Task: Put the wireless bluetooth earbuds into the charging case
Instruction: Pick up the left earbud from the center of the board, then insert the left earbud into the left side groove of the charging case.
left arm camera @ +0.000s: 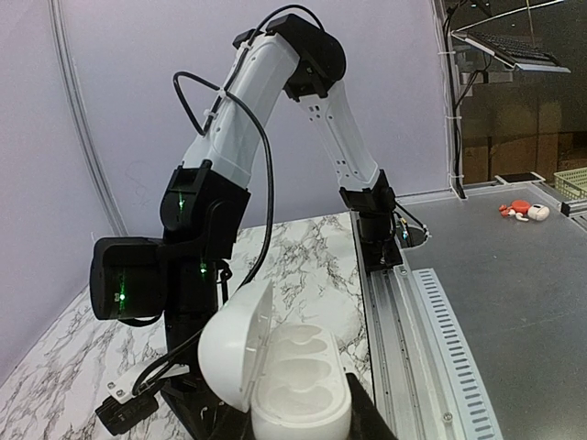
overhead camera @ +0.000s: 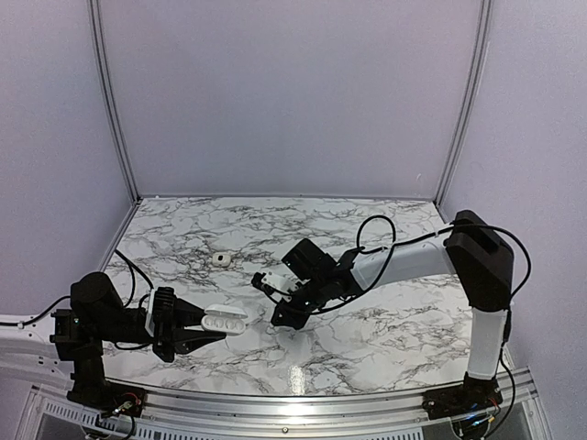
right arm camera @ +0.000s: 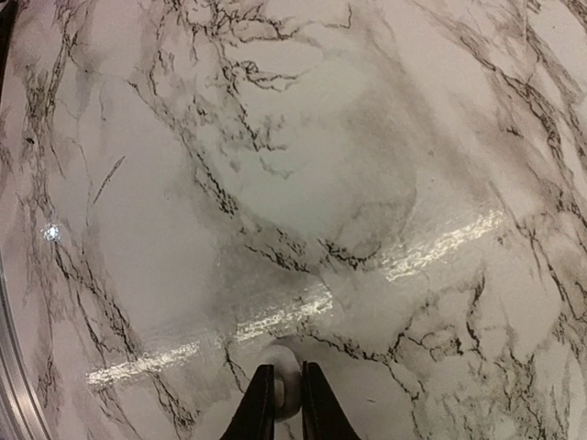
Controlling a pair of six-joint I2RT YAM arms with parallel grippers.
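The white charging case (overhead camera: 225, 321) is held above the table's front left, with my left gripper (overhead camera: 206, 328) shut on its base. In the left wrist view the charging case (left arm camera: 298, 385) faces up, its lid (left arm camera: 234, 353) swung open to the left and both sockets bare; the left gripper (left arm camera: 293, 423) clamps its lower end. My right gripper (overhead camera: 282, 316) points down at mid-table. In its wrist view the right gripper (right arm camera: 286, 380) is closing on a small white earbud (right arm camera: 281, 354) resting on the marble. Another earbud (overhead camera: 220, 260) lies alone further back left.
The marble table (overhead camera: 385, 339) ends in a metal rail (overhead camera: 293, 399) along the near edge and lilac walls behind. The right arm (left arm camera: 266, 110) looms in front of the left wrist camera. A grey bench with a red-and-white object (left arm camera: 523, 211) lies beyond the rail.
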